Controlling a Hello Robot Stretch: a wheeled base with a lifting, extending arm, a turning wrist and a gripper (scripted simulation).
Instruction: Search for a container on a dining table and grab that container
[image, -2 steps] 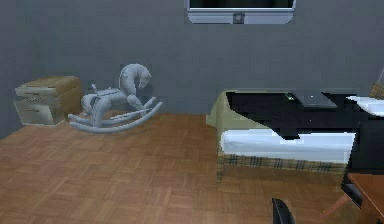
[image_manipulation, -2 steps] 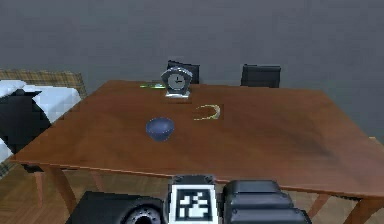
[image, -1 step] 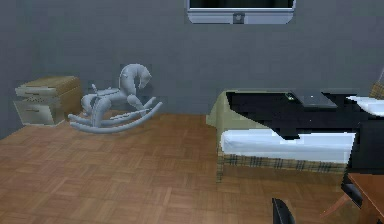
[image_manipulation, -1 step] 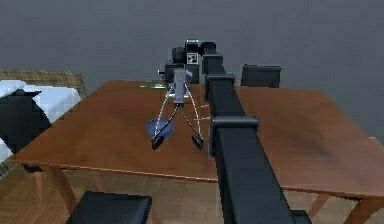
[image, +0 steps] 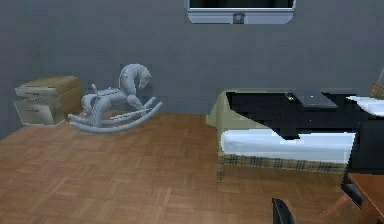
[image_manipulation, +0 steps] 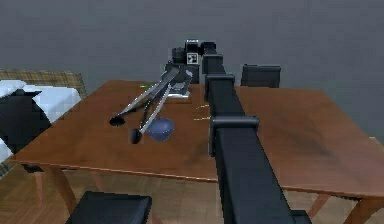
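A grey-walled room with a wooden floor (image: 120, 170) holds a bed (image: 290, 140) under dark and checked covers, seen at the forward view's right. In the arm side view a brown wooden surface (image_manipulation: 290, 130), by its look the dining table, takes up most of the frame. The dark arm (image_manipulation: 235, 140) lies stretched out across it from the bottom edge.

A grey rocking horse (image: 118, 98) stands by the far wall, with a tan box (image: 47, 100) to its left. One dark chair (image_manipulation: 260, 75) stands at the surface's far side and another (image_manipulation: 110, 208) at the near side.

The pincer (image_manipulation: 128, 128) shows at the arm's far end, its two thin fingers slanting down toward the arm side view's left, low above the wood. Just beside them a small blue blob (image_manipulation: 160, 130) lies on the surface. It is probably the container, though it is too small to be sure.

The search looks done, since the table is found and the arm is out over it. The grab itself is not settled. I cannot tell how the fingers are set, whether they touch the blob, or whether the pincer holds anything. Securing the blob and lifting it clear are left.
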